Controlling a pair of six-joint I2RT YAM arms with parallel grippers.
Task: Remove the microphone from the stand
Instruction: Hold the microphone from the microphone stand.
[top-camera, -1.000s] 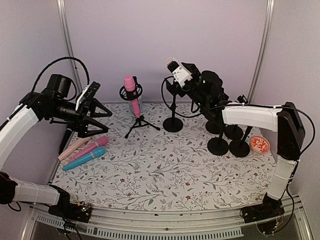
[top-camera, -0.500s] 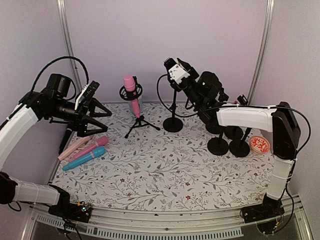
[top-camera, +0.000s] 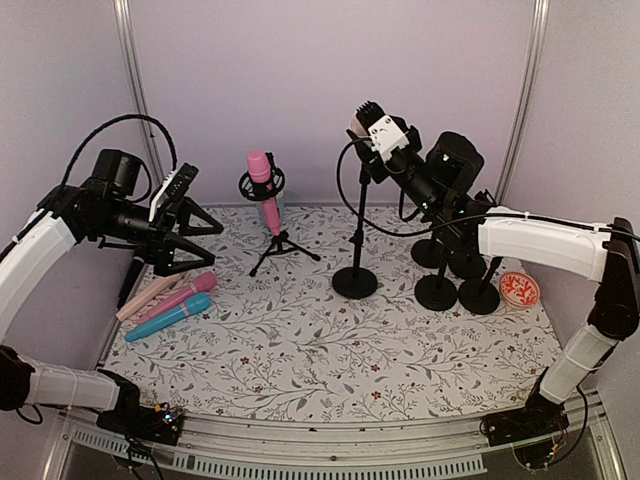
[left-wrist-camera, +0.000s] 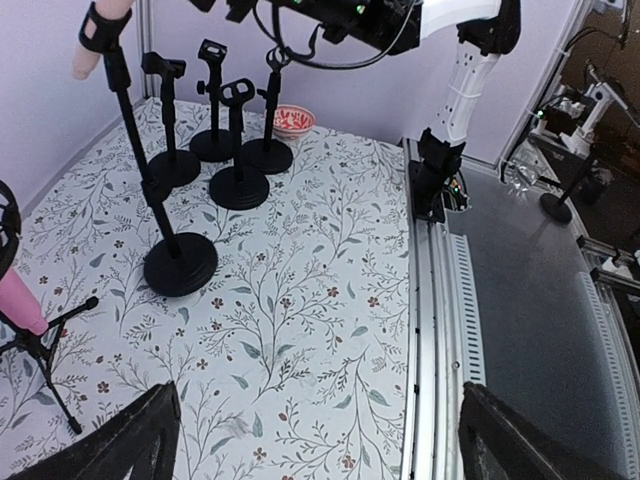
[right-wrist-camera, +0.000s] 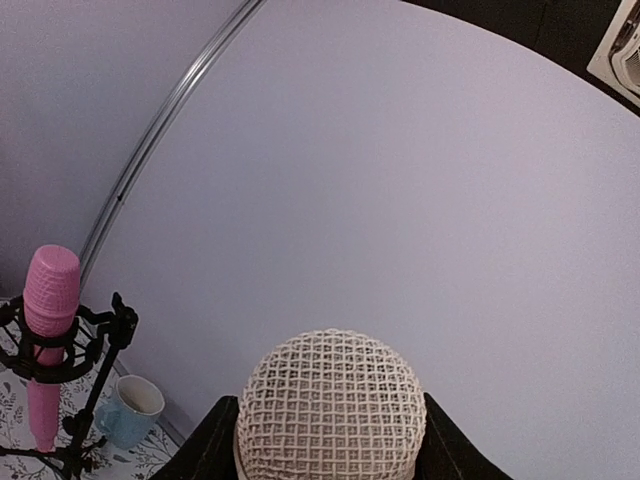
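My right claw (right-wrist-camera: 328, 440) is clamped on the cream microphone (right-wrist-camera: 325, 395), fingers (right-wrist-camera: 212, 448) either side just under the mesh head, up high toward the back of the bench (top-camera: 300, 350). The microphone sits tilted in the clip (left-wrist-camera: 104, 27) at the top of the black stand (top-camera: 361, 215). Its handle pokes out below the clip in the left wrist view, so it's not out yet (early in the pull, I'd say). The round base (top-camera: 355, 282) looks to be down on the bench, but I can't tell if it's sitting flat. My left claw (top-camera: 200, 240) is spread wide, holding nothing, well apart on the left side. To do this well I'd pull along the microphone's own axis, head first and up out of the clip. A sideways tug would likely just tip or drag the stand. Keep the squeeze firm, since the mesh is round and could slip. If the clip grips hard, the whole stand will probably lift with it, and then I'd bring the left claw over to pin the pole or base. Mind the empty stands (top-camera: 447, 285) just beside on the right and the pink microphone (top-camera: 261, 172) on its tripod to the left. Carry the freed microphone toward the near side of the bench.
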